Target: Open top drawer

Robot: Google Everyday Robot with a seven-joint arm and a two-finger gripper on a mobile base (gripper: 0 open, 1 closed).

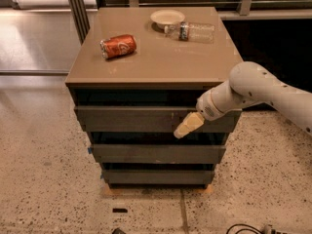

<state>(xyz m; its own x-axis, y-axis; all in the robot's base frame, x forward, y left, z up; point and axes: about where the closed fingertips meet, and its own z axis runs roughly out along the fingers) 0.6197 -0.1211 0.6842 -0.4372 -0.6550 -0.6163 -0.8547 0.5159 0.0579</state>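
The top drawer point(126, 118) is the widest of three dark grey-brown handleless fronts under the tan cabinet top point(161, 57). Its front stands slightly forward of the cabinet, with a dark gap above it. My gripper point(186, 126) comes in from the right on a white arm point(258, 89). Its pale tip lies against the right part of the top drawer's front, near its lower edge.
On the cabinet top lie a red soda can point(118, 46) on its side, a pale bowl point(167, 17) and a clear plastic bottle point(192, 31) on its side. Two narrower drawer fronts point(156, 153) sit below. Speckled floor surrounds the cabinet; cables lie at bottom right point(243, 228).
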